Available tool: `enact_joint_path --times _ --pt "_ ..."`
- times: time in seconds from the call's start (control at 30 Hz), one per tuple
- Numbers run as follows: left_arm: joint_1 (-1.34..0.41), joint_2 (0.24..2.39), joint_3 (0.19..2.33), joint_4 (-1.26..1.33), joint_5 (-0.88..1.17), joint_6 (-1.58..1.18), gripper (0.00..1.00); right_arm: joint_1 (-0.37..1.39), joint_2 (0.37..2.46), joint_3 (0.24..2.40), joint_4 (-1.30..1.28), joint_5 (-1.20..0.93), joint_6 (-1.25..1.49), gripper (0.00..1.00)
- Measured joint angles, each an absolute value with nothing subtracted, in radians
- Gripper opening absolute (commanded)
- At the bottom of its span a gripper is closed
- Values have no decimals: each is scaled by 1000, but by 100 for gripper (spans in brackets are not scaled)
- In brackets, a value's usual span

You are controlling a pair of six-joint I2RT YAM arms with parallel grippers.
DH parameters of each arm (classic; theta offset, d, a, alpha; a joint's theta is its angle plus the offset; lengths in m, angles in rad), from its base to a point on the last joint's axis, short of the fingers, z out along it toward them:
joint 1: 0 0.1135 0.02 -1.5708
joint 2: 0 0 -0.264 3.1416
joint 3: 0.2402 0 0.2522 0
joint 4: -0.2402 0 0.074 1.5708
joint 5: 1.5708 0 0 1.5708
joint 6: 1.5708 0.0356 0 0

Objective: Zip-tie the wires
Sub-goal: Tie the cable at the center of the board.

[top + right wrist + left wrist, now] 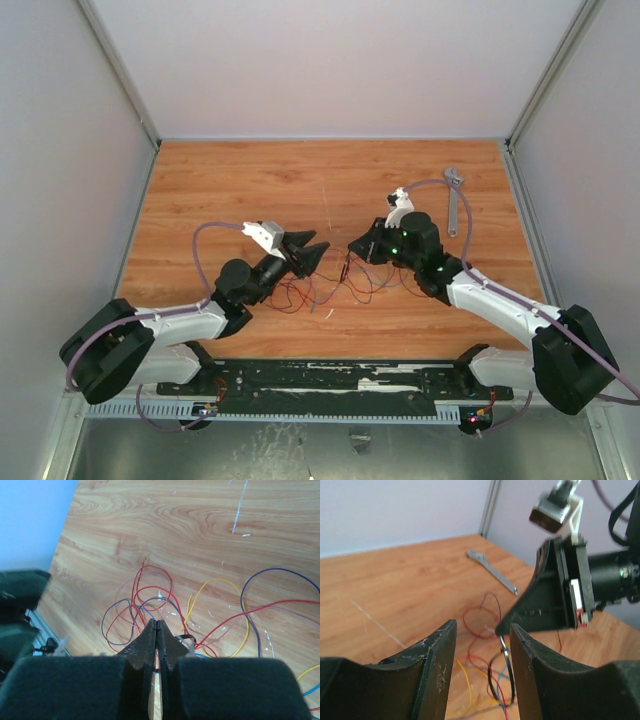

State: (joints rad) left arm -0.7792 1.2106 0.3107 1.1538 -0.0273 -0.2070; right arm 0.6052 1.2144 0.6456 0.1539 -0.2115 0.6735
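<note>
Lower centre, the closed right tool (157, 625) pinches the light, springy zip tie (507, 652) above limp wires (150, 587); the left tool (481, 627), apart, should likely take its free tail.

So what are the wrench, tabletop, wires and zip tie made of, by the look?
The wrench: bare metal, silver-grey, dull sheen. The tabletop: wood grain, probably laminate given the smooth glints. The wires: thin, glossy coloured plastic insulation; cores hidden. The zip tie: glossy black strip, probably plastic.
</note>
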Motion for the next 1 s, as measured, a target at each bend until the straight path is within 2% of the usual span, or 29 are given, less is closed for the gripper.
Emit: enact_joint_path --times 0.2,0.77,1.0 --pt "-826 1247 299 1070 -24 -238 53 629 1215 646 154 -121 713 0" --pt "-877 1470 408 1068 -25 -244 50 642 1215 646 148 -68 738 0" --pt "-894 1517 446 1072 -55 -233 44 652 1214 646 145 -48 742 0"
